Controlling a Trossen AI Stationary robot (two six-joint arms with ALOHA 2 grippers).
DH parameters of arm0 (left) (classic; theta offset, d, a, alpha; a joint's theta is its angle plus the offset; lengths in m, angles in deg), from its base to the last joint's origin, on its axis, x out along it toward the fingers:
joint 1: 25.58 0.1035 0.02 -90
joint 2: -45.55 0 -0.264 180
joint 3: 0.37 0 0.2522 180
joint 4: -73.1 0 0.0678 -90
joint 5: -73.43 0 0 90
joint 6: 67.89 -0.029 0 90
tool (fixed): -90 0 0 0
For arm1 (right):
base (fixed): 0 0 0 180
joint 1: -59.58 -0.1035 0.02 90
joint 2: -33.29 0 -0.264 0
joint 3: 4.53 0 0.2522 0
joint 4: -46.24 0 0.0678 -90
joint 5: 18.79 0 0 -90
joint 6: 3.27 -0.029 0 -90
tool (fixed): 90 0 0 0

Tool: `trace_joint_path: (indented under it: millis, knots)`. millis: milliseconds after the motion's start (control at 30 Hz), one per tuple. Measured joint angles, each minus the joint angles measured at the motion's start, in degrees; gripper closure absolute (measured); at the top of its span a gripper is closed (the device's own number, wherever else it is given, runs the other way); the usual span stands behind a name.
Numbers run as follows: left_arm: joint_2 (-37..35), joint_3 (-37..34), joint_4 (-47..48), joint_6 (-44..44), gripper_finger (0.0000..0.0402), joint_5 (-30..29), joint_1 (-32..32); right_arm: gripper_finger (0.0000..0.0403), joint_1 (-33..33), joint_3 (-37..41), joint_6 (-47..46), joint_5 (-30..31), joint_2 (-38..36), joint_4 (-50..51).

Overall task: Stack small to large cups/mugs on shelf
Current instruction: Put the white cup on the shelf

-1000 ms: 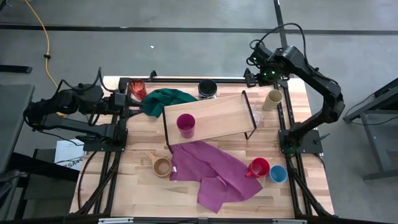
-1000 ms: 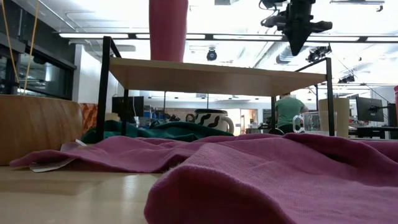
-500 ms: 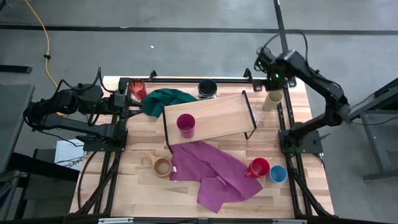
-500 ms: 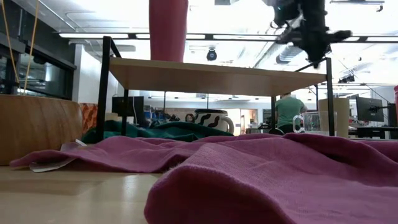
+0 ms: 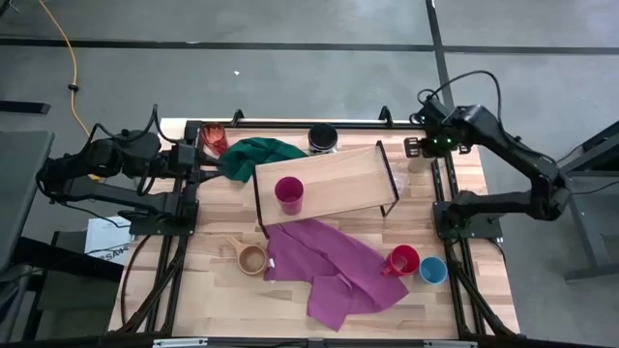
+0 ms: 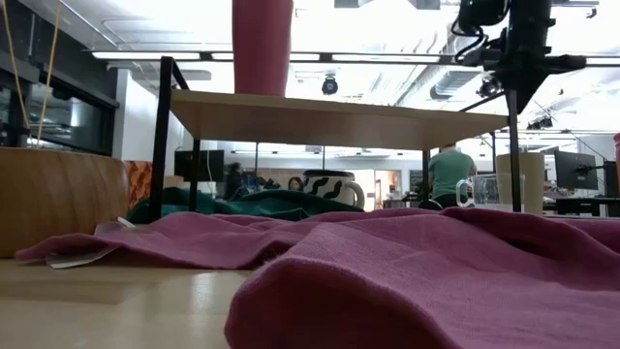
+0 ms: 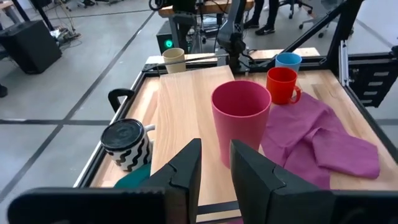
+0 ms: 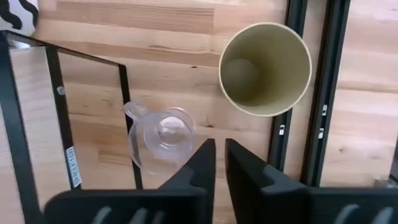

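Observation:
The shelf (image 5: 334,179) stands mid-table with the magenta cup (image 5: 288,194) upright on its left part. My right gripper (image 8: 220,165) is shut and empty, pointing down, high above the table near the cream cup (image 8: 264,68) and the clear glass mug (image 8: 163,134), which stand on the tabletop beside the shelf's right legs. In the high view my right arm (image 5: 426,147) covers the cream cup. The striped mug (image 5: 322,138), translucent red cup (image 5: 214,137), wooden cup (image 5: 251,257), red mug (image 5: 401,261) and blue cup (image 5: 432,271) stand on the table. My left gripper (image 7: 216,165) waits slightly open at the left edge.
A green cloth (image 5: 256,155) lies at the far left beside the shelf. A purple cloth (image 5: 334,271) is spread in front of the shelf, between the wooden cup and the red mug. Black frame rails (image 5: 447,193) run along the table's sides.
My right gripper has moved toward the table's right edge and slightly down, from beyond the shelf's far right corner to above the cream cup, which the arm now covers in the high view. Nothing else has moved.

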Motion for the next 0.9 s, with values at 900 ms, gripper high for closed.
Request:
trace_joint_path:
  millis: [900]
  knots:
    - [0.7,0.0,0.1,1.3,0.0328,0.3,0.0,0.032,6.9,0.0,5.0,1.4,14.0,-3.9]
